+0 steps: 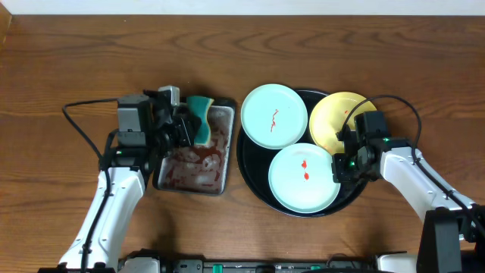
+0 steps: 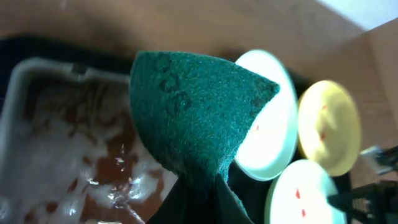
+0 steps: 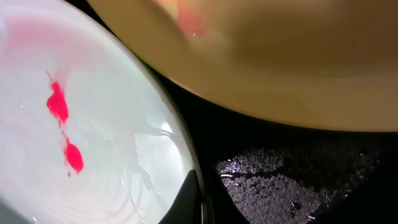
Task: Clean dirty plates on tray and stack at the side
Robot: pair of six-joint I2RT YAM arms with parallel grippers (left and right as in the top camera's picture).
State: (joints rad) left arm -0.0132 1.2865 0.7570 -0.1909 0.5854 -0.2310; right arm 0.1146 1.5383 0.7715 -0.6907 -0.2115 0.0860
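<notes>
My left end effector (image 1: 188, 127) was clamped on the sponge (image 2: 193, 118). Under it sat the small tray (image 1: 198, 173), wet and red inside. My right end effector (image 1: 342, 163) was low at the edge of the near plate (image 1: 303, 178), which had two red spots. I could not tell if it was apart or together. The yellow plate (image 1: 333, 114) lay just past it. The far plate (image 1: 274, 115) was off to its left. All three sat on the black tray (image 1: 248, 167) on the counter (image 1: 61, 61).

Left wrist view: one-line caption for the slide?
Left gripper holding the green sponge over the stained metal tray, two mint plates and one yellow plate with red smears beyond.
</notes>
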